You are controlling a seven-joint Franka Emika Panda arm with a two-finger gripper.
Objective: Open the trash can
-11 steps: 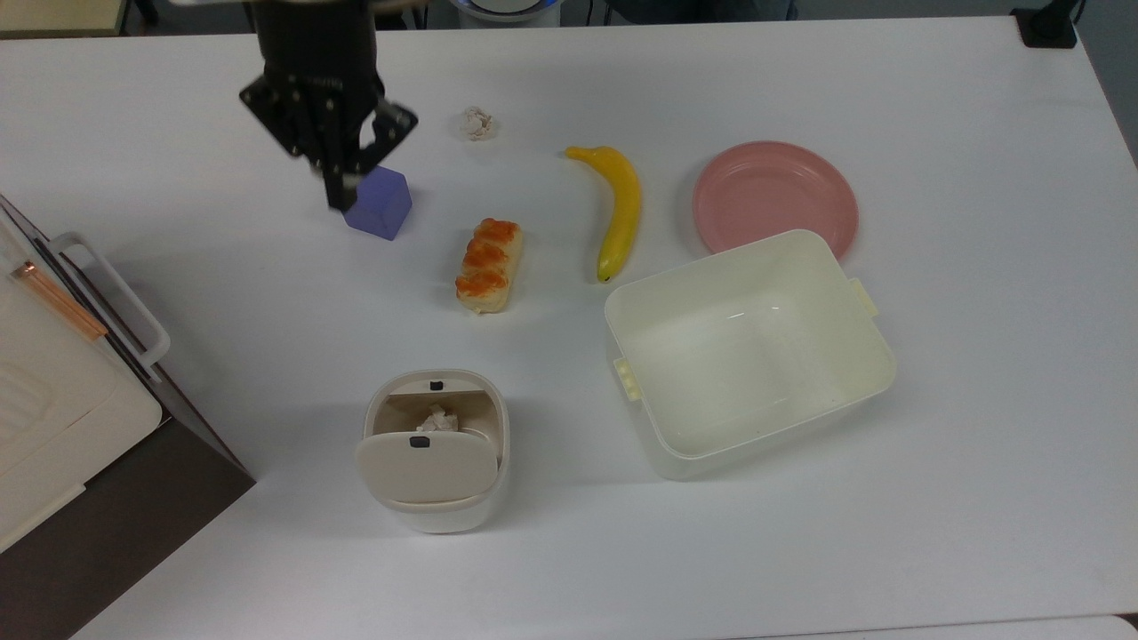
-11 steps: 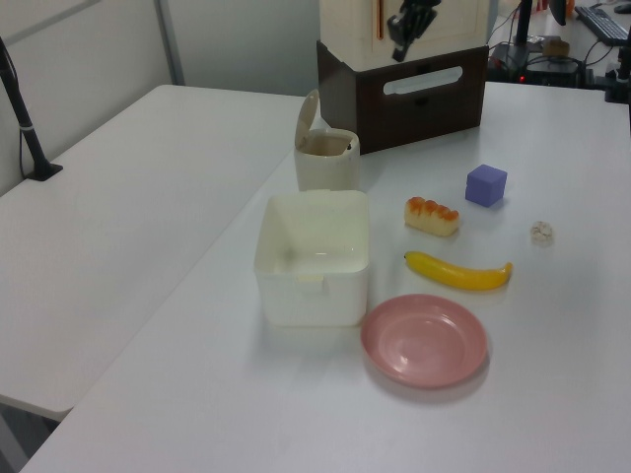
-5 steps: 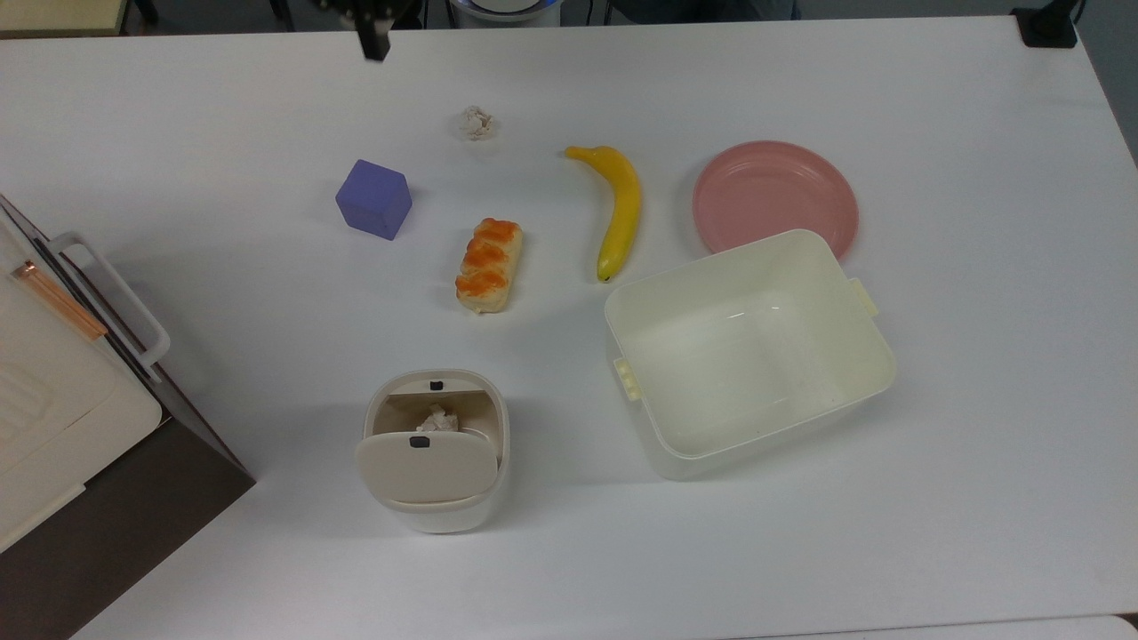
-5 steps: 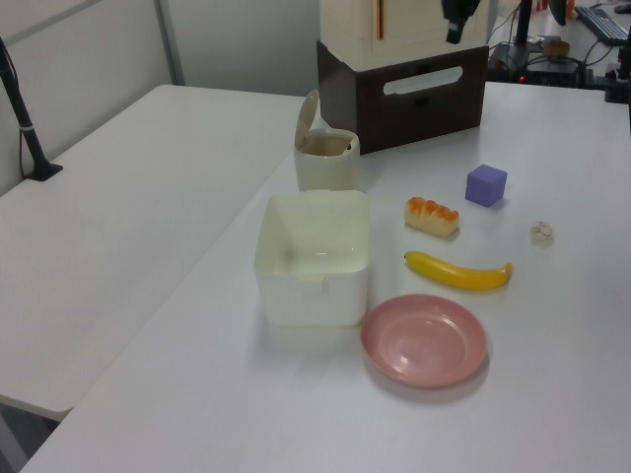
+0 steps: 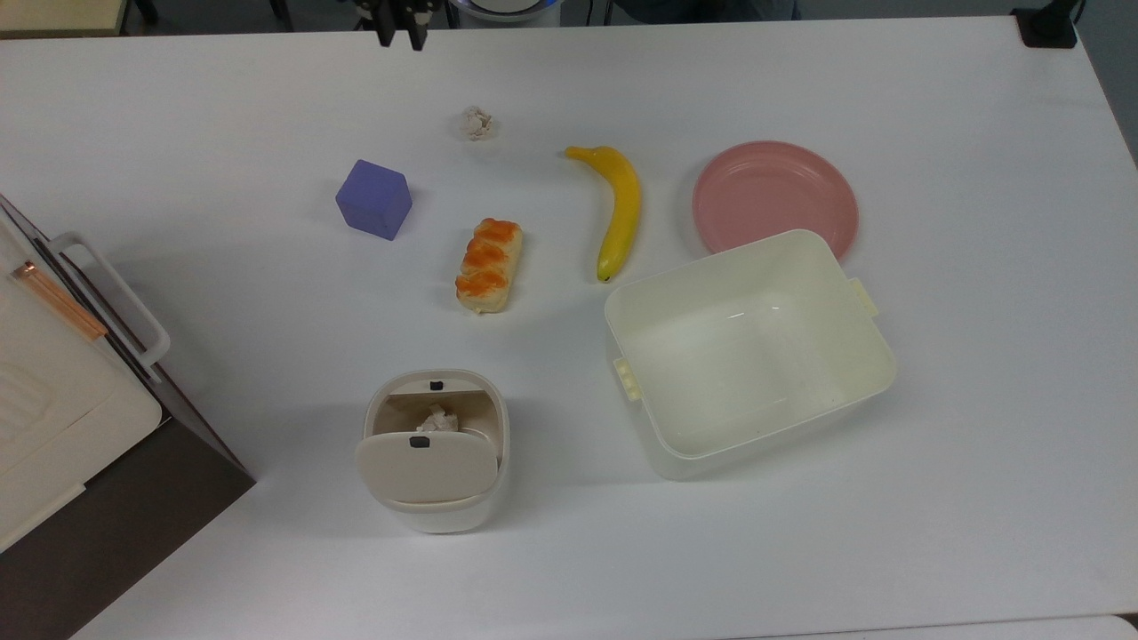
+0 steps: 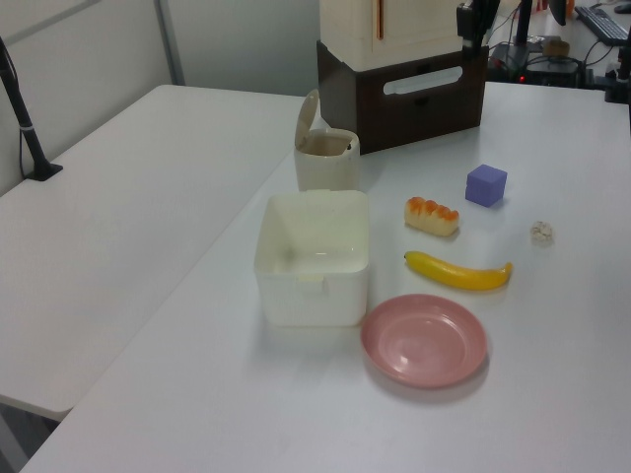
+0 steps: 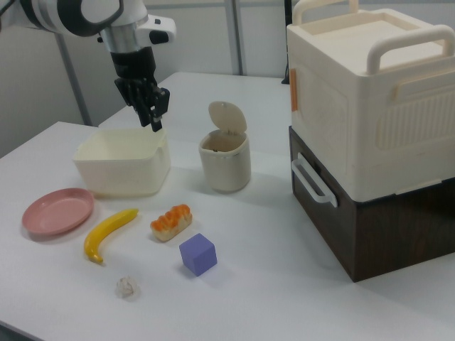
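The trash can (image 5: 436, 498) is a small white bin near the front of the table, seen too in the left view (image 6: 326, 166) and the right view (image 7: 225, 167). Its beige lid (image 5: 425, 467) stands flipped up, and the inside is open with a crumpled scrap (image 5: 437, 418) at the bottom. A small black button (image 5: 436, 385) sits on the rim. My gripper (image 5: 400, 36) hangs high above the table's far edge, far from the bin, and is visible in the right view (image 7: 153, 121) and the left view (image 6: 465, 22). It is partly open and holds nothing.
On the table lie a purple cube (image 5: 374, 199), a bread piece (image 5: 488, 265), a banana (image 5: 616, 211), a pink plate (image 5: 774, 197) and a paper ball (image 5: 477, 123). A cream lidless tub (image 5: 880, 356) stands at the top view's right of the bin. A cream box on a brown base (image 5: 53, 382) fills the top view's left.
My gripper has risen a little and drawn back to the table's far edge, then shifted slightly toward the top view's right. The bin's lid stayed up.
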